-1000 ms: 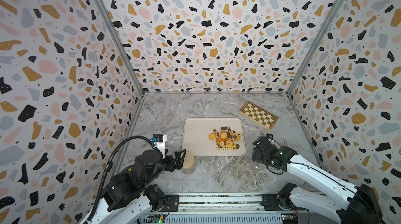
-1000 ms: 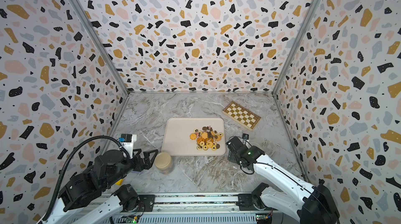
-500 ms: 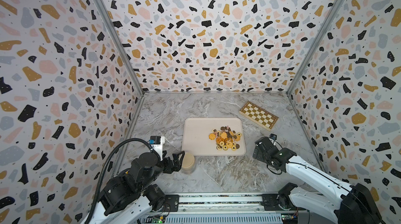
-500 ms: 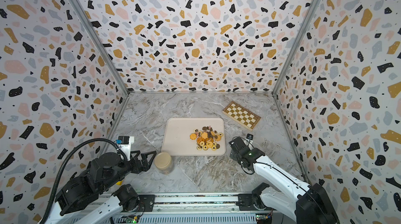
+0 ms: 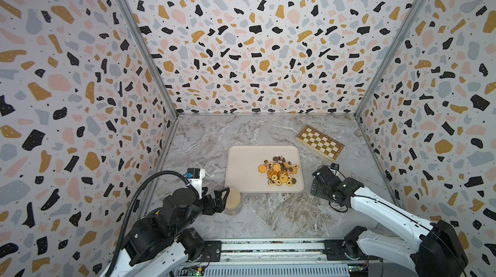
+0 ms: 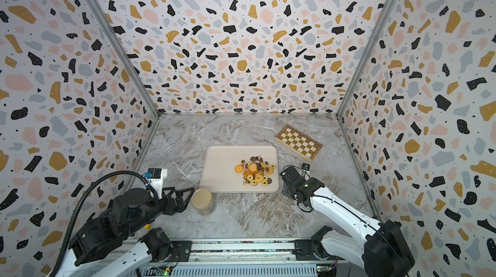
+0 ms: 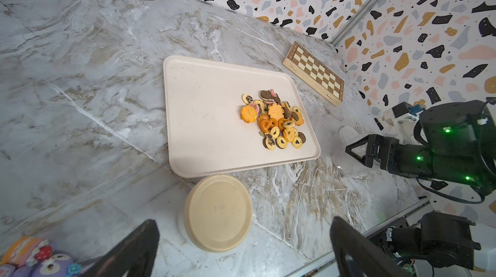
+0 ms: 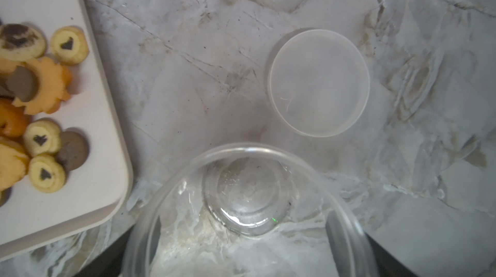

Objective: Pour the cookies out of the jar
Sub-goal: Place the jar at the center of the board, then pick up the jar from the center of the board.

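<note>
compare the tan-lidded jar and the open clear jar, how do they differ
The tan-lidded jar is closed; the open clear jar has its clear lid lying beside it on the table. The tan-lidded jar stands before the open left gripper, untouched; the open clear jar, empty, sits between the open jaws of the right gripper. Both stand upright on the table beside the tray.

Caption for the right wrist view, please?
Empty clear jar upright on the table, a translucent lid beside it, cookies on the tray.
</note>
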You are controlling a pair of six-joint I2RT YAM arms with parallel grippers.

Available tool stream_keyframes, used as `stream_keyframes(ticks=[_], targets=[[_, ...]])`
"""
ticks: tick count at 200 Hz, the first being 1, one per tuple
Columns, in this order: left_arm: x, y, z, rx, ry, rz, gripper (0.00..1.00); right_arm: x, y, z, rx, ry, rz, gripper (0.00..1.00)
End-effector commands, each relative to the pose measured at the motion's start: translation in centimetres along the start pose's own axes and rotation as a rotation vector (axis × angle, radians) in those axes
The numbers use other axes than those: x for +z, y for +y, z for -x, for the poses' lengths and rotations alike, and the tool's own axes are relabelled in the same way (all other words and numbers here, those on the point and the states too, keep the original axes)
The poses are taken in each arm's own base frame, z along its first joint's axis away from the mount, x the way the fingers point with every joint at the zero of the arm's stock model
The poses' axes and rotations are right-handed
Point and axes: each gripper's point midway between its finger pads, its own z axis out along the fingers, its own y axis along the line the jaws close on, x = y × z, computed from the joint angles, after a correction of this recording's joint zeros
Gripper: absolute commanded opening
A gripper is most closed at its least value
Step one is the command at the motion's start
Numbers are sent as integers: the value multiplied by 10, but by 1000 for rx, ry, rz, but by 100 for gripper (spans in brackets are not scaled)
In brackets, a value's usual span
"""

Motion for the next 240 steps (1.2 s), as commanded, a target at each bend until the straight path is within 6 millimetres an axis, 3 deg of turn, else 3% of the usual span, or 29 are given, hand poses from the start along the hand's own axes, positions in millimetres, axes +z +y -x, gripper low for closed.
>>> stream_keyframes(ticks=[1,56,80,100,117,141,161,183,202,222,240], targets=[[-4,-4,5,-9,-9,-16,99,-22,-15,-4,22,19,-71,99],[-4,-5,7,-17,-7,-10,100,-70,-25,9,50,-43,-47,99],[-7,-6,9,-26,-7,-12,100,-93,-17,16,27,-91,-9,99],[-11,-5,13,-31,-21,-2,99,-119,15,23,-39,-146,117,99],[-16,0,19,-46,-40,32,99,-148,62,23,-143,-171,307,96],[-25,0,34,-52,-57,77,99,-203,131,5,-314,-171,602,92],[-27,-2,43,-62,-36,108,99,-234,158,-12,-392,-198,711,93],[-6,-12,28,-109,88,111,99,-236,172,-32,-443,-185,734,100],[6,-13,16,-152,157,128,99,-223,177,-48,-473,-172,699,100],[5,5,17,-157,147,215,99,-211,184,-59,-496,-154,679,100],[16,31,10,-207,208,304,99,-211,198,-63,-512,-159,701,100]])
